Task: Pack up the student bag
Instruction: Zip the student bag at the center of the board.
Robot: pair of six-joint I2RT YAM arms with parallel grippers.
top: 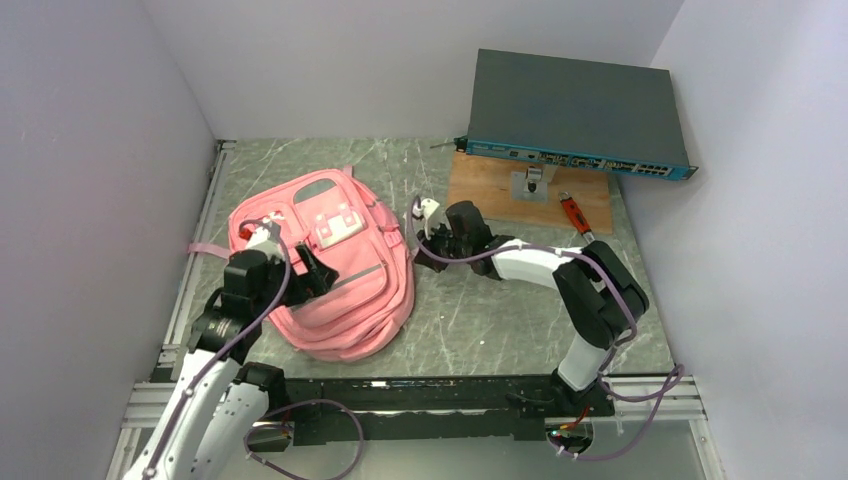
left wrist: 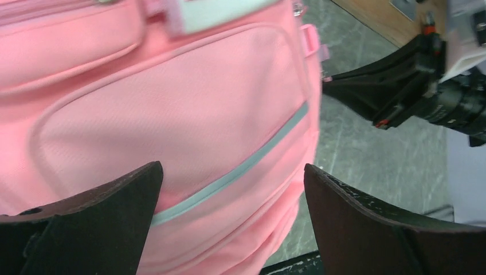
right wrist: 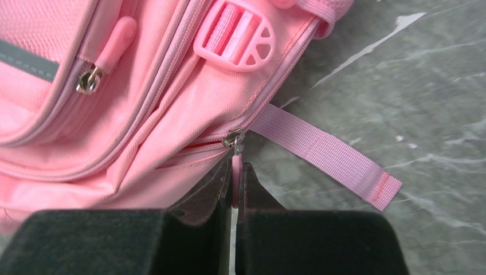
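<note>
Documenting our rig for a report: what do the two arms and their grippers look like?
The left arm and right arm have white links, black joints and purple cables along them. The left gripper and right gripper have black wedge-shaped fingers.

readable text: none; you will find no word, number or brand legible in any of the three views.
network switch (top: pixel 575 105): small pale marks sit along its blue front strip (top: pixel 560 157) beside the ports, too fine for you to read from the top view.
student bag (top: pixel 345 285): its white tag (top: pixel 337 228) on the front pocket shows only as a pale patch with faint pink spots from above; in the left wrist view it is blurred and cut by the top edge, so no lettering can be told.
</note>
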